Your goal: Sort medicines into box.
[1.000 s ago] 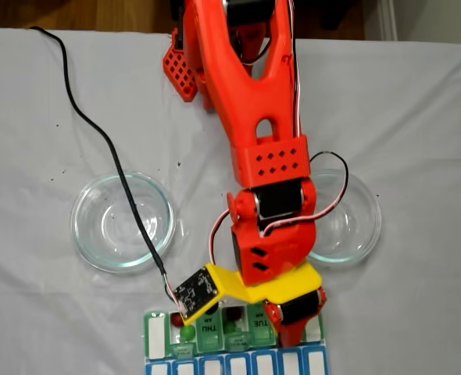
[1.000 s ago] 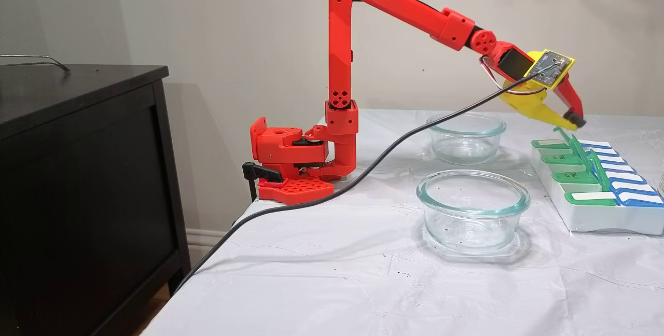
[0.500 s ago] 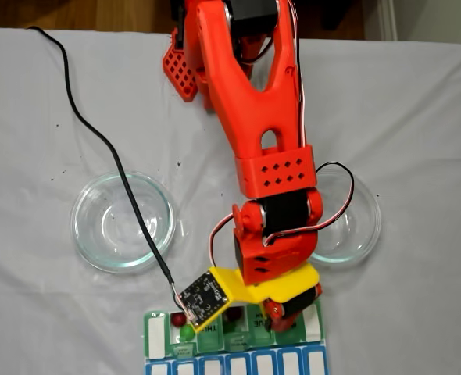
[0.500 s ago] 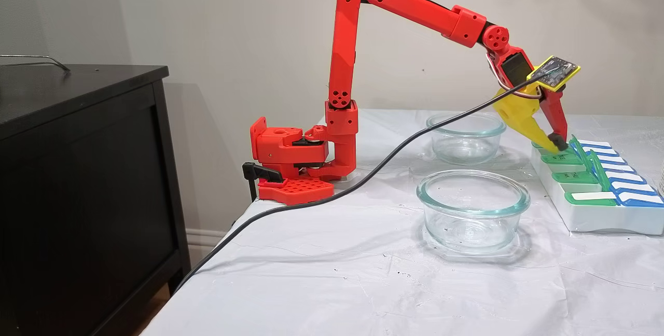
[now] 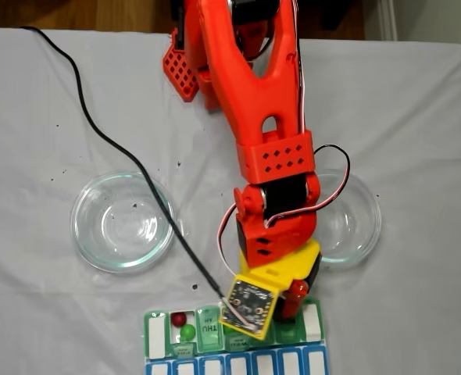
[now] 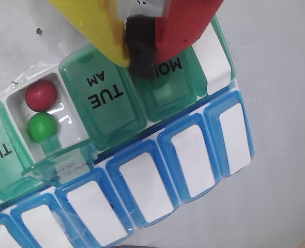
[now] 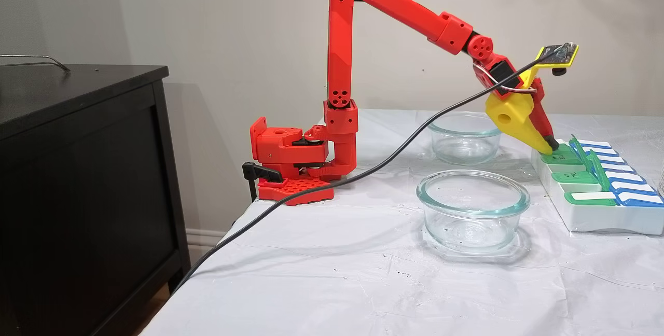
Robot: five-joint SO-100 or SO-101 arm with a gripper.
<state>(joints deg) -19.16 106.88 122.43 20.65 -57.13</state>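
With tips closed and holding nothing, end effector pressing on MON lid of box at tabletop near edge, red ball and green ball in open compartment left of TUE lid.

The box runs off the bottom edge (blue row cut)

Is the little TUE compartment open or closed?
Closed. In the wrist view the TUE lid lies flat, while the neighbouring compartment stands open, showing a red ball and green ball.
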